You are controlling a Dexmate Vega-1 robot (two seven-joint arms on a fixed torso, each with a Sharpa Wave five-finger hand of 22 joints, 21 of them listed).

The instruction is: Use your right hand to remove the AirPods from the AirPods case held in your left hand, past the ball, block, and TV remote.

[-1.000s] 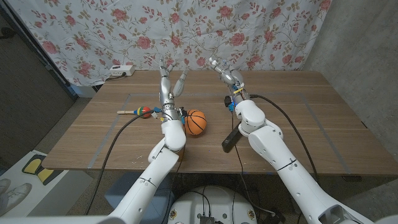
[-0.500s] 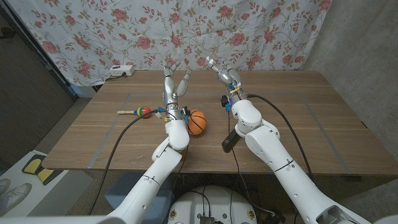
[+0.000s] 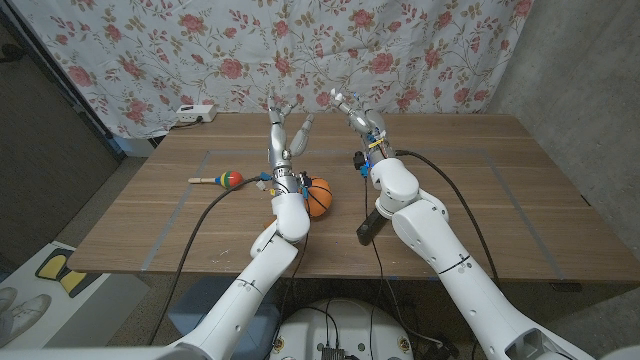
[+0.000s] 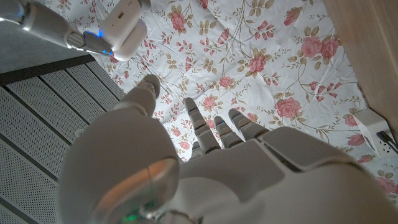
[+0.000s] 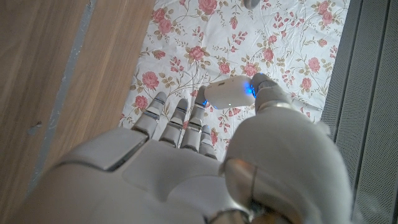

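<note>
Right robot hand: raised above the far part of the worktop, fingers pointing toward the flowered cloth. In the right wrist view a white AirPods case sits pinched at its thumb tip, with a blue light where the two meet. Whether the lid is up cannot be told.

Left robot hand: at 9 o'clock of the right one, near but apart, held upright with fingers spread and nothing in them.

Ball: orange basketball pattern, on the worktop at 5 o'clock of the left robot hand, just beside that forearm.

TV remote: black, on the worktop at 6 o'clock of the right robot hand, partly behind the right arm.

Stick with a coloured head: lying at 9 o'clock of the ball, well apart from it.

Power strip: white, at the worktop's far edge, 10 o'clock of the left robot hand.
</note>
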